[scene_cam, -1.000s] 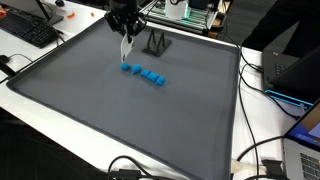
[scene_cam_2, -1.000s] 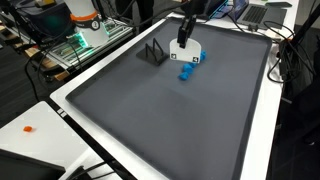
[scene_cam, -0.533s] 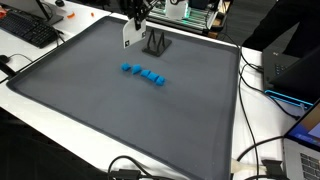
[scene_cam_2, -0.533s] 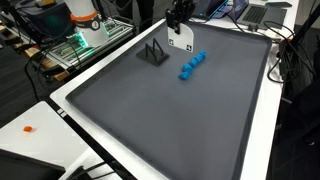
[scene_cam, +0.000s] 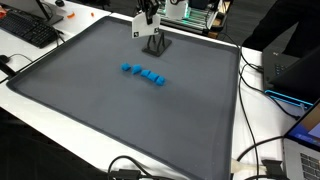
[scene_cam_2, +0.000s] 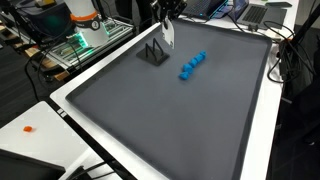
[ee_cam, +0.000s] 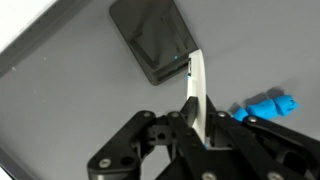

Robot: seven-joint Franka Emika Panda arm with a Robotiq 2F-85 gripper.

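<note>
My gripper (ee_cam: 186, 122) is shut on a thin white plate (ee_cam: 198, 88), held on edge. In both exterior views the plate (scene_cam: 141, 25) (scene_cam_2: 167, 32) hangs from the gripper above a small black wire stand (scene_cam: 154, 42) (scene_cam_2: 153, 53) at the far part of the grey mat. The wrist view shows the black stand (ee_cam: 153, 40) just ahead of the plate's tip. A row of blue blocks (scene_cam: 143, 74) (scene_cam_2: 190, 66) (ee_cam: 265, 106) lies on the mat, apart from the gripper.
The grey mat (scene_cam: 90, 110) (scene_cam_2: 180, 130) has a raised dark grey rim. A keyboard (scene_cam: 28, 30) lies beyond one edge. Cables (scene_cam: 262, 160) and a laptop (scene_cam: 290, 70) sit at another side. Lab equipment (scene_cam_2: 82, 30) stands beyond the mat.
The gripper has lifted the white plate away from the blue blocks and carried it across to above the black stand.
</note>
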